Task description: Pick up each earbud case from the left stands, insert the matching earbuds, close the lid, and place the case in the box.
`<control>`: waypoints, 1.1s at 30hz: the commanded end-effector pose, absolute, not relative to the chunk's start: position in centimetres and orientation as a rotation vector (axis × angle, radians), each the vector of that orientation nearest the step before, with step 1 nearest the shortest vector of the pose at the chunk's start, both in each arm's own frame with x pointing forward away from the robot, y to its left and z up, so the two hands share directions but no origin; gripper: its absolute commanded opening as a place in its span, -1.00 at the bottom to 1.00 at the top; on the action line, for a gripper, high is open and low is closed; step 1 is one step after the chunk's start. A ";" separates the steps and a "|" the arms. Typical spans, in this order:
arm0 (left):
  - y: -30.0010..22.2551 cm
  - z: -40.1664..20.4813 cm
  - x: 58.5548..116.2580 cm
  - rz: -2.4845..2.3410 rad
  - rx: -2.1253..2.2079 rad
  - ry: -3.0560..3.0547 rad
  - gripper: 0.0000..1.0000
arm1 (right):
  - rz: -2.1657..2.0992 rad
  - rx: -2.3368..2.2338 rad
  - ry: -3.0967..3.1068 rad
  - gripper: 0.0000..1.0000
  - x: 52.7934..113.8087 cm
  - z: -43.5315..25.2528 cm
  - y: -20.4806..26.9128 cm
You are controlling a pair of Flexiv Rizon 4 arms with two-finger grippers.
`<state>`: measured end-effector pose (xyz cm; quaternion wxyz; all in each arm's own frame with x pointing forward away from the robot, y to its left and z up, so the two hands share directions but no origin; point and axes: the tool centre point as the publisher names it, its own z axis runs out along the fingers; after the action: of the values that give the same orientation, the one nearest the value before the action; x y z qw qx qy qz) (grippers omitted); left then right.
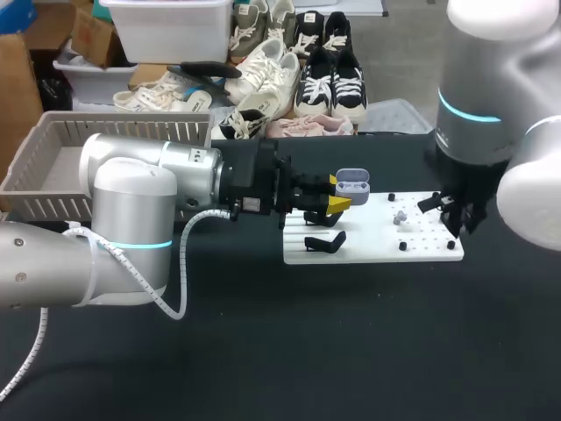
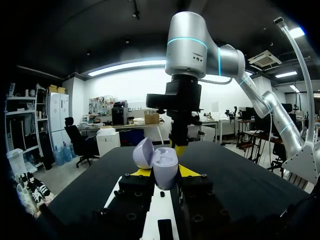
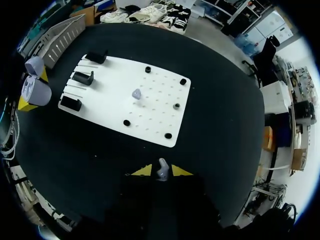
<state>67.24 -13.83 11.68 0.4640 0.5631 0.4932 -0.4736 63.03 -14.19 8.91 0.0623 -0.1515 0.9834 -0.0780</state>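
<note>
The left gripper [image 2: 165, 172] is clamped on a small earbud case [image 2: 162, 165], which is pinched from both sides by the yellow tips. The case is smooth, rounded and pale purple. Its lid [image 2: 144, 152] is swung open, so the hollow inside can be seen. The case is held in the air over the left end of a flat white board [image 1: 377, 246]. The right gripper [image 3: 161, 171] is squeezed shut on one little pale earbud [image 3: 162, 169], held up in the air by the board's right end. A second earbud [image 3: 136, 94] is left lying on the board, among rows of tiny holes and round black pegs [image 3: 183, 81]. Black stands [image 3: 83, 77] are lined up along the board's left end. A grey basket [image 1: 131, 127] with slatted walls is set on the black table [image 1: 351, 351], left of the board.
</note>
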 end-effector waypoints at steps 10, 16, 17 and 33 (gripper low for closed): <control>-13.8 11.6 67.2 -1.163 1.382 1.211 -1.00 | -0.291 -0.303 2.987 -1.00 63.2 9.7 -13.9; -13.8 11.6 67.2 -1.163 1.382 1.211 -1.00 | -0.348 0.185 3.062 -1.00 64.6 10.1 -14.4; -13.8 11.6 67.2 -1.163 1.382 1.211 -1.00 | -0.351 0.220 3.056 -1.00 64.7 10.1 -14.4; -13.8 11.6 67.2 -1.163 1.382 1.211 -1.00 | -0.296 0.395 3.030 -1.00 64.8 10.3 -14.3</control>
<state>67.24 -13.83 11.67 0.4640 0.5631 0.4933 -0.4736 64.97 -14.30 10.31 0.0333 0.1268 0.9867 -0.0958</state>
